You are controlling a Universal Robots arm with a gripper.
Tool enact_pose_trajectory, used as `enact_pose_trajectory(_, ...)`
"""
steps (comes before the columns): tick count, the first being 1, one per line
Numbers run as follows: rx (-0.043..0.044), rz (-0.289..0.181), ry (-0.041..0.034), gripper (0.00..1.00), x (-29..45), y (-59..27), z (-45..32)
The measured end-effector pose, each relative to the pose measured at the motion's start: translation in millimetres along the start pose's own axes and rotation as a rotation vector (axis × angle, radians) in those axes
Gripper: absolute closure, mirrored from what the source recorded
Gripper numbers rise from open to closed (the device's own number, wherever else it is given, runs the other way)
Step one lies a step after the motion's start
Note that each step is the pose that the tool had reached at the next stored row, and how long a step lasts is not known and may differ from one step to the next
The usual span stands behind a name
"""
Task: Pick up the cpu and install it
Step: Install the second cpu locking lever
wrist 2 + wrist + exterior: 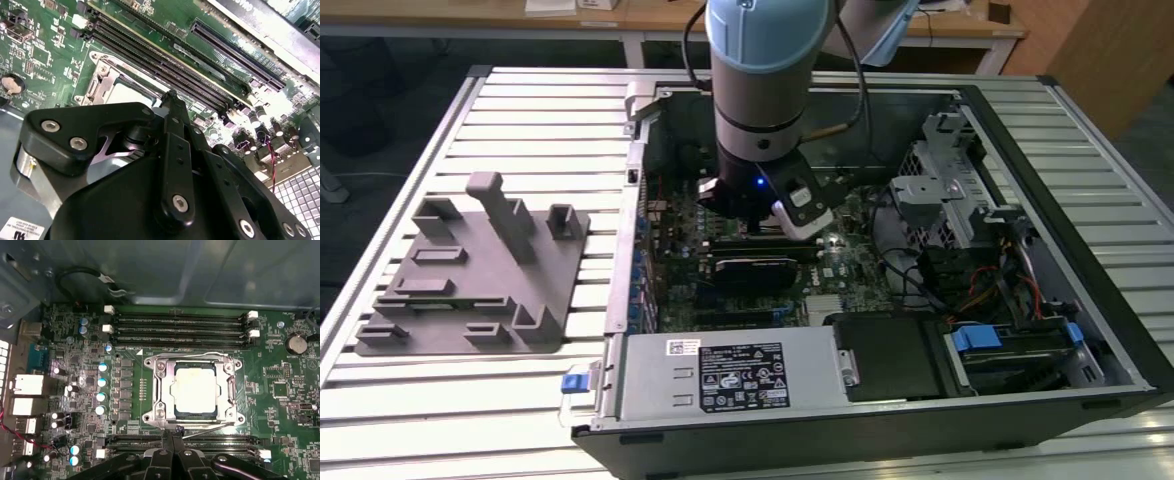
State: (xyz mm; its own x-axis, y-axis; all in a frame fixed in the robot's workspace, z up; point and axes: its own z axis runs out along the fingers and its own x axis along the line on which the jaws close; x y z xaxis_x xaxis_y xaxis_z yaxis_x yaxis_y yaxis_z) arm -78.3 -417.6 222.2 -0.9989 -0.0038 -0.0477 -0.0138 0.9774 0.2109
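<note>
In the first wrist view the cpu [195, 388] lies seated in the socket frame [194, 390] on the motherboard [280, 390], at roughly 12 o'clock from the gripper [171, 439], near but apart. The gripper's black fingers stand pressed together, holding nothing, the tips just short of the frame's nearer edge and above a thin latch lever [210, 429]. The cpu is somewhat oblong, its long axis running up and down the view; its top plate is pale, matte metal with a darker rim. The frame is bright, stamped steel. Black memory slots [180, 325] run parallel beyond it. In the exterior view the arm [767, 90] reaches down into the open computer case [720, 400], the grey holder block [474, 270] well apart at 9 o'clock.
</note>
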Motion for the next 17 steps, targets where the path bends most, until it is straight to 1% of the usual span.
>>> enact_pose_trajectory(1, -0.0086, 0.000, -0.0002, 0.89, 0.2, -1.4, 0.0)
enact_pose_trajectory(3, -0.0227, 0.001, -0.0004, 0.89, 0.7, -4.8, 0.2)
enact_pose_trajectory(7, -0.0445, 0.002, -0.0007, 0.89, 1.6, -11.9, 0.7)
enact_pose_trajectory(10, -0.0587, 0.003, -0.0009, 0.89, 3.2, -14.8, 1.6)
enact_pose_trajectory(14, -0.0731, 0.003, -0.0011, 0.89, 4.7, -16.9, 4.3)
enact_pose_trajectory(15, -0.0755, 0.003, -0.0011, 0.89, 5.1, -17.1, 5.3)
enact_pose_trajectory(17, -0.0768, 0.003, -0.0012, 0.89, 5.4, -17.6, 7.3)
